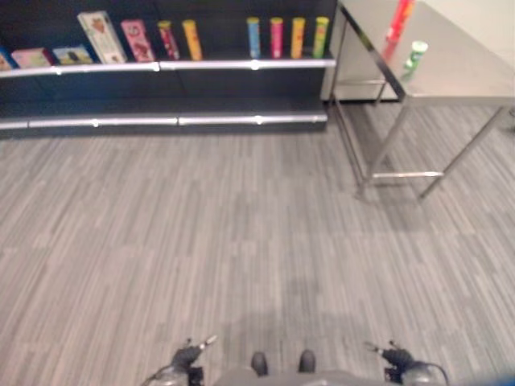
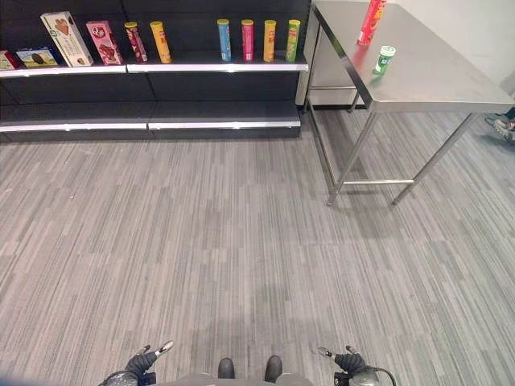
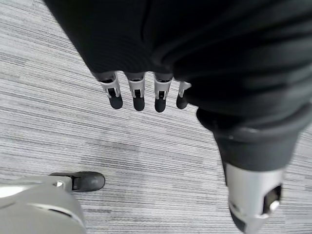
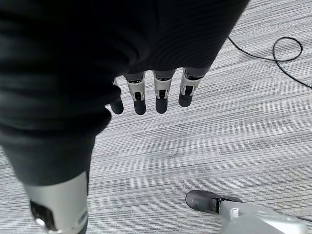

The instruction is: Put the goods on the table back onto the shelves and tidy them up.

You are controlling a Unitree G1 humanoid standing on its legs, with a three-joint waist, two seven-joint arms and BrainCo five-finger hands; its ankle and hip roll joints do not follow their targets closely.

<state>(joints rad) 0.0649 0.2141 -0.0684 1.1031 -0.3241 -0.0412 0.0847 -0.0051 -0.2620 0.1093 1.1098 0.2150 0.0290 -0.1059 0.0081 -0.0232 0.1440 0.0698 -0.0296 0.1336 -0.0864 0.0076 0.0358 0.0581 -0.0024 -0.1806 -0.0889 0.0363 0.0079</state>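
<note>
A brushed-steel counter (image 2: 434,76) on slim legs carries a tall red cylindrical can (image 2: 371,22) and a short green-and-white container (image 2: 384,59), possibly a cup, both upright and near each other. Dark shelves (image 2: 217,64) with silvery edges hold cylindrical tubes (image 2: 247,39) and flat boxes (image 2: 66,38). Left robot hand (image 3: 139,92) and right robot hand (image 4: 158,95) hang over striped grey carpet (image 2: 201,241), fingers straight and empty

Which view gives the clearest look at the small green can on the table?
The right eye view: the green can stands whole on the steel table, beside the red can, well inside the picture. The left eye view shows the same can nearer the top edge, with the red can cut off. Both wrist views look at floor.
</note>
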